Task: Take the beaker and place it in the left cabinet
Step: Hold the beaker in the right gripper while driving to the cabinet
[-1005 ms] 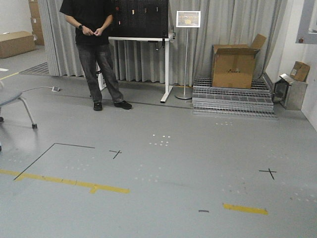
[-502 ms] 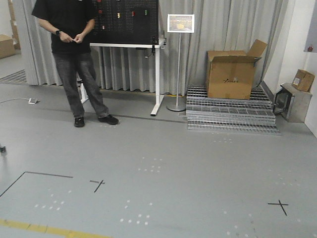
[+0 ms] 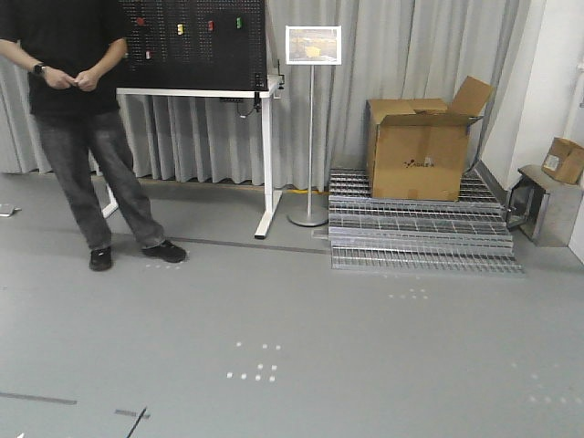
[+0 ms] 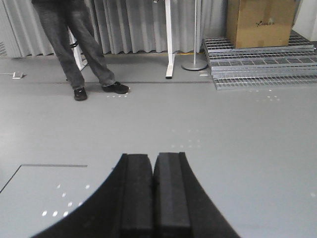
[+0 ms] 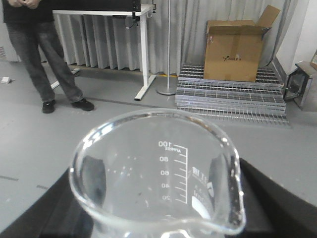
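In the right wrist view my right gripper (image 5: pixel 156 198) is shut on the beaker (image 5: pixel 158 168), a clear glass cylinder with white marks up to 100 and a pouring lip at the bottom edge. Its black fingers (image 5: pixel 277 198) show on either side of the glass. In the left wrist view my left gripper (image 4: pixel 154 163) is shut and empty, its two black pads pressed together above the grey floor. The left cabinet is out of view in every frame. Neither gripper shows in the front view.
A person in black (image 3: pixel 78 119) stands at the left by a white-legged table with a black pegboard (image 3: pixel 196 55). A sign stand (image 3: pixel 310 128), a cardboard box (image 3: pixel 420 151) on metal grating (image 3: pixel 420 237) and a small metal box (image 3: pixel 543 205) stand ahead and right.
The front view has swung right and closer: the person, table and box have shifted left and grown larger, and the yellow floor tape has dropped out of view.
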